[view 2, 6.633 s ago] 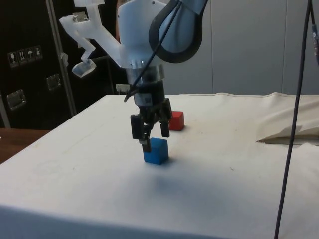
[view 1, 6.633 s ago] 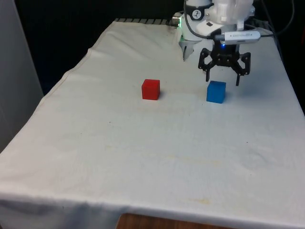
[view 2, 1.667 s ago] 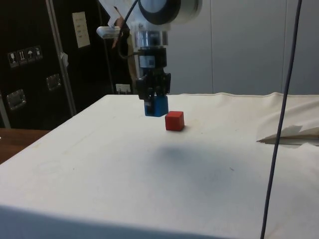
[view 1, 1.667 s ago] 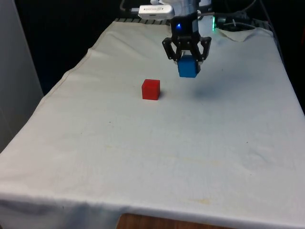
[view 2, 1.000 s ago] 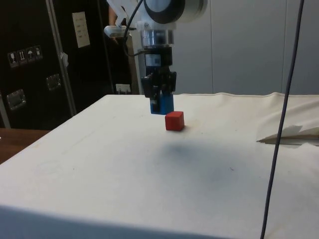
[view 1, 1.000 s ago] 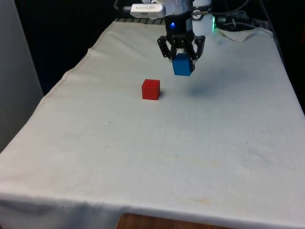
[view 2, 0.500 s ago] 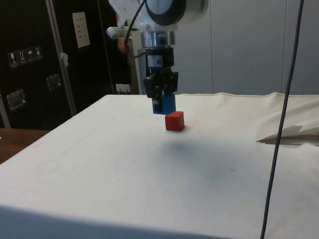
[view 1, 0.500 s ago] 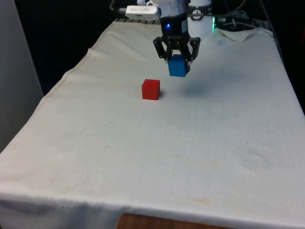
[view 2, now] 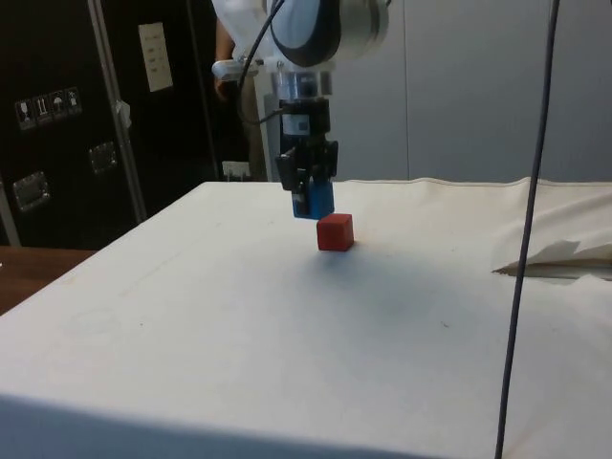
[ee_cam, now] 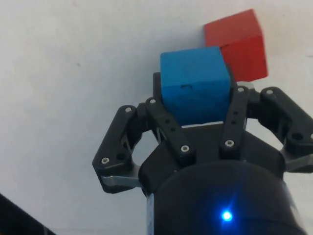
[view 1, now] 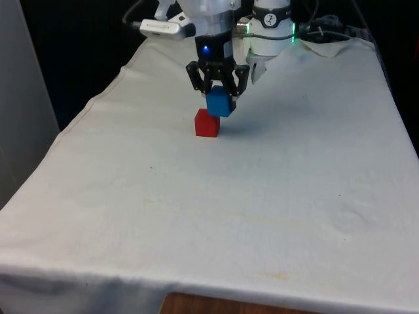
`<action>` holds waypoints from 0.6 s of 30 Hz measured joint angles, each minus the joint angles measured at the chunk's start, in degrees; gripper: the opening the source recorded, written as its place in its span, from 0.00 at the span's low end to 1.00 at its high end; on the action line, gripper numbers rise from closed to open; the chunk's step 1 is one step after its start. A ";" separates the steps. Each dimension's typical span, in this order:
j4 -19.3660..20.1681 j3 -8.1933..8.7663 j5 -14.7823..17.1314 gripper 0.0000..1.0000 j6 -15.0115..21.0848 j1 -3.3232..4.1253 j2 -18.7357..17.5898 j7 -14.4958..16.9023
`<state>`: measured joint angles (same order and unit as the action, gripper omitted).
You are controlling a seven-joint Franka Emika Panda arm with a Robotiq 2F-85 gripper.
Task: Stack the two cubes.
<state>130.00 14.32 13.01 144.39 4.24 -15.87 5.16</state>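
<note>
My black gripper (view 1: 218,98) is shut on the blue cube (view 1: 218,103) and holds it in the air. The red cube (view 1: 207,123) rests on the white cloth just below it and a little towards the front view's left. From the side, the blue cube (view 2: 314,202) hangs beside and slightly above the red cube (view 2: 335,232), with my gripper (view 2: 312,196) around it. In the wrist view the blue cube (ee_cam: 194,90) sits between my fingers (ee_cam: 168,128), and the red cube (ee_cam: 239,46) shows past its corner, partly covered by it.
The white cloth-covered table (view 1: 216,196) stretches wide towards the near edge. A rumpled fold of cloth (view 2: 559,256) lies at the side view's right. A dark cable (view 2: 531,191) hangs down in front of the side camera. A person (view 2: 229,67) stands behind the arm.
The gripper carried the blue cube towards the front view's left, from well right of the red cube to nearly above it. The red cube stayed in place.
</note>
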 measured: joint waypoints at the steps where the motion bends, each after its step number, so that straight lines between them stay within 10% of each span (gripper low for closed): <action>1: -0.11 0.29 -0.11 0.00 0.00 0.00 -0.11 0.23; 18: -0.11 4.07 -2.46 0.00 0.92 0.00 -0.69 3.95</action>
<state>129.89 18.39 10.54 145.30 4.24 -16.56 9.11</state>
